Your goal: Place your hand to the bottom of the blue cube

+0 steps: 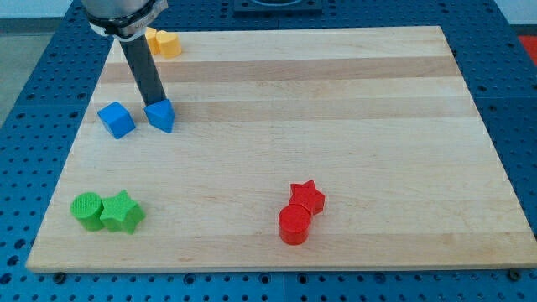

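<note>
The blue cube (116,120) lies near the board's left edge. A blue triangular block (161,115) lies just to its right. My dark rod comes down from the view's top left. My tip (157,103) ends at the top edge of the blue triangular block, touching or nearly touching it, to the right of and slightly above the blue cube.
A yellow block (164,42) lies at the board's top left, partly behind the rod's mount. A green cylinder (86,209) and a green star (122,211) sit at the bottom left. A red star (306,198) and a red cylinder (294,225) sit at the bottom centre. The wooden board (336,126) rests on a blue perforated table.
</note>
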Controlling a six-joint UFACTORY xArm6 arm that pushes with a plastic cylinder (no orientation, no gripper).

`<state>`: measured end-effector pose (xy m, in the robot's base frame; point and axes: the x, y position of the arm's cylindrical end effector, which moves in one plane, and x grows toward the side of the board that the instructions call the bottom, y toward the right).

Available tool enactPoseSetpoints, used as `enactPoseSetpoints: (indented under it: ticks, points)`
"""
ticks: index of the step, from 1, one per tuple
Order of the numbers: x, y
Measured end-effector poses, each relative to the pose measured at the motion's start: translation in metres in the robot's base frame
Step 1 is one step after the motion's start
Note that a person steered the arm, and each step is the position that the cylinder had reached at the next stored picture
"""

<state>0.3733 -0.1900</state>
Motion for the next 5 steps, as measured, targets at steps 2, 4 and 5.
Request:
enactPoseSetpoints:
  ticks: [2,4,5]
  points:
    - [-0.023,0.001]
    - [0.005,0.072]
    - [0.039,0.087]
